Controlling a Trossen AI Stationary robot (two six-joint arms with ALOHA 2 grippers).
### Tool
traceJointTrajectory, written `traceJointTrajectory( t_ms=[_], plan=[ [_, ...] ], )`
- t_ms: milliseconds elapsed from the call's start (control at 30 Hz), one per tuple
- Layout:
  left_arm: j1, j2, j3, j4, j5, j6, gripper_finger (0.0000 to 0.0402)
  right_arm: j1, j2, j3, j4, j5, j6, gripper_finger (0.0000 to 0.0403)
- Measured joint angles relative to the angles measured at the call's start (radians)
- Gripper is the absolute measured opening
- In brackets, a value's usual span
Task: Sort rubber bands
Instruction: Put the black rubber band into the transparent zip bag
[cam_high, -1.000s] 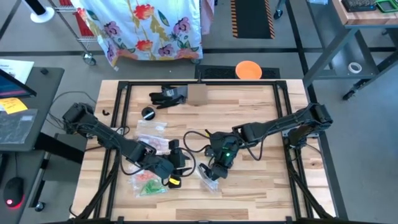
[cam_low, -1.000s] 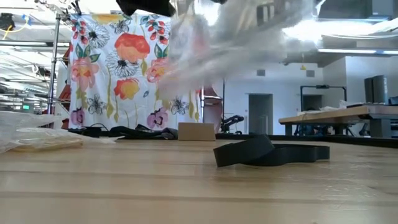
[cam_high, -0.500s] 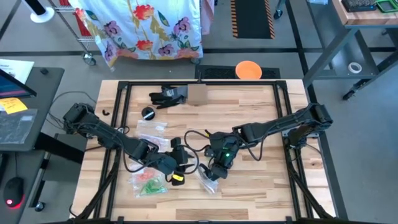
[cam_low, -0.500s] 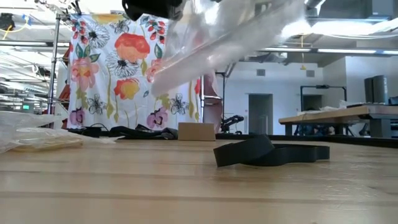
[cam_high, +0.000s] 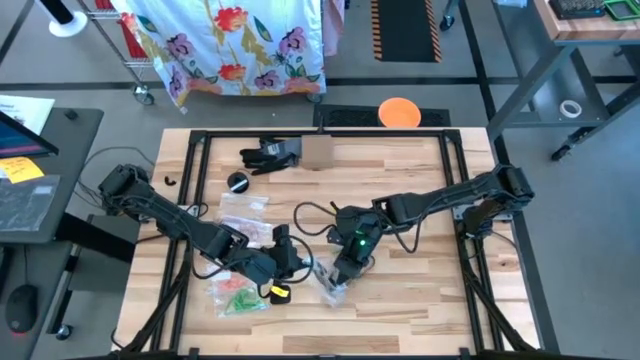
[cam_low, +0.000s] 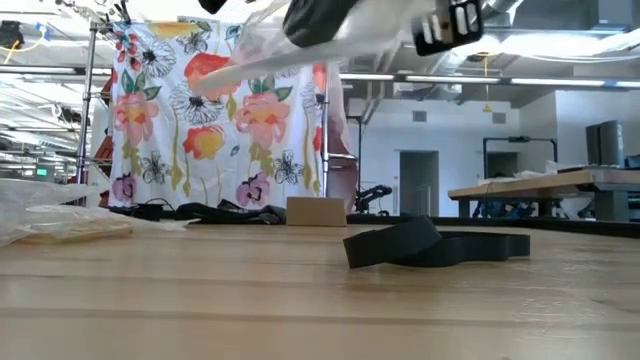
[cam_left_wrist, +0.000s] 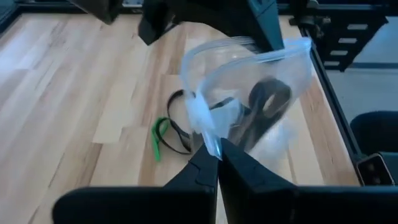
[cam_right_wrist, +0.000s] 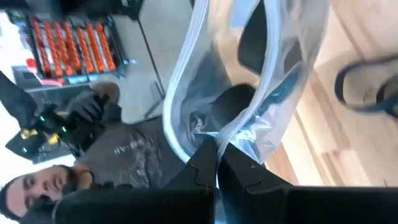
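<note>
Both grippers hold one clear zip bag (cam_left_wrist: 249, 93) in the air over the table's middle. My left gripper (cam_left_wrist: 217, 158) is shut on its mouth, and my right gripper (cam_right_wrist: 216, 158) is shut on it from the other side. No rubber bands lie inside the bag. Below it, a green band (cam_left_wrist: 158, 134) and a black band (cam_left_wrist: 177, 124) lie flat on the wood. In the high view the bag (cam_high: 328, 288) hangs between the left gripper (cam_high: 306, 266) and the right gripper (cam_high: 342, 278). My left gripper pinches the zip rim (cam_left_wrist: 205, 134) of the bag's mouth between its two fingers, at one side of the opening. It comes slanting down from the table's left. The bag is lifted clear and its mouth stands open. My right gripper pinches the bag's rim (cam_right_wrist: 239, 140) between its two fingers, slanting down from the table's right. The plastic bunches at the fingertips. The bag hangs clear of the table, its mouth spread into a loop.
Other clear bags lie at the left: one (cam_high: 246, 214) pale, one (cam_high: 238, 296) with green and red bands. A cardboard box (cam_high: 317, 152) and a black object (cam_high: 270, 153) sit at the far edge. A black strap (cam_low: 430, 243) lies on the wood, and a person (cam_right_wrist: 93, 155) is beyond the table.
My left gripper has moved in toward the bag and taken hold of its mouth rim. My right gripper has rolled at the wrist. In the low view the bag has swung from a steep slant to lie nearly level, high over the table.
</note>
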Motion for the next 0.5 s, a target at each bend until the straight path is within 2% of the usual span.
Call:
traceJointTrajectory(
  t_ms=[100, 200, 300, 400, 433, 500],
  plan=[
    [-0.01, 0.001, 0.0, -0.007, 0.009, 0.001, 0.0001, 0.0, 0.002, 0.0, 0.012, 0.055, -0.007, 0.0],
    [-0.012, 0.001, 0.0, -0.004, 0.01, -0.001, 0.0001, 0.004, 0.001, 0.0, 0.006, -0.022, -0.05, 0.0],
    [-0.012, 0.001, -0.001, -0.006, 0.01, -0.003, 0.0, 0.002, 0.001, 0.0, 0.058, 0.055, -0.055, 0.0],
    [-0.012, 0.001, -0.001, -0.003, 0.01, -0.004, 0.0, 0.004, 0.0, 0.0, 0.052, -0.059, -0.118, 0.0],
    [-0.012, 0.001, -0.001, -0.003, 0.01, -0.007, 0.0, -0.002, 0.0, 0.0, 0.038, -0.055, -0.084, 0.0],
    [-0.012, 0.001, -0.001, -0.003, 0.01, -0.008, 0.0, -0.006, 0.001, 0.0, 0.042, 0.042, 0.028, 0.0]
  ],
)
